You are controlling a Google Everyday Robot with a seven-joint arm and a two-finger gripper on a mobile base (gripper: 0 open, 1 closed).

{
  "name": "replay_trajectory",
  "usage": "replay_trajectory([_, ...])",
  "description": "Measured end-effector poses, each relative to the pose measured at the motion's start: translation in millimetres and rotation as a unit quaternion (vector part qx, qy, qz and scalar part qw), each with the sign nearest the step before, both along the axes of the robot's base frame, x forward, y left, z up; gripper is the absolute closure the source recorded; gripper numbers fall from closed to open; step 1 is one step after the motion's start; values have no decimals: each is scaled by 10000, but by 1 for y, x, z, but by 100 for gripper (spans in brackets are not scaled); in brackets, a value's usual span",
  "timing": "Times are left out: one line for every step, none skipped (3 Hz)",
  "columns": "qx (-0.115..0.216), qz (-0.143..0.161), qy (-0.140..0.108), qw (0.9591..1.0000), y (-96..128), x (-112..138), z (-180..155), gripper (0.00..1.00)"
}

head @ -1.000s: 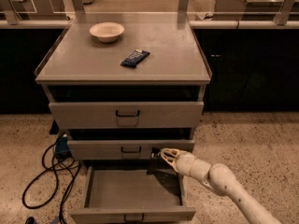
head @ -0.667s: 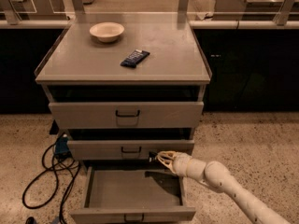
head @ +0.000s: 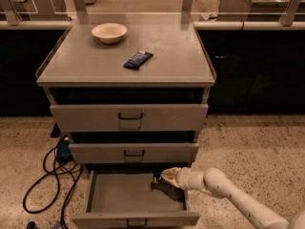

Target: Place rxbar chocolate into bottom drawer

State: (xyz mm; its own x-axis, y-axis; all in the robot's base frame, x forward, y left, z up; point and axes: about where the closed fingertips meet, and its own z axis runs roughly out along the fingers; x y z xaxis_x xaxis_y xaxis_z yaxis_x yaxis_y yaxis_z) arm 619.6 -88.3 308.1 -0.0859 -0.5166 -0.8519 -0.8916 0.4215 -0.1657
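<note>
Speckled flooring surrounds the bench (head: 190,61), whose bottom drawer (head: 119,197) stands pulled out. Inside its right rear corner the gripper (head: 160,177) has its jaws closed on the rxbar chocolate (head: 167,186), low over the drawer floor.

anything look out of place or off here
Nothing spilled or damaged. The bottom drawer stands pulled out, with the end effector over its back right corner. A dark bar lies askew on the cabinet top; cables sprawl on the floor.
</note>
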Motion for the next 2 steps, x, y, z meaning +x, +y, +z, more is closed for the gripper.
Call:
replay_trajectory([0, 0, 0, 10000, 0, 0, 0, 100])
replay_trajectory([82, -102, 150, 9998, -3, 3, -28, 100])
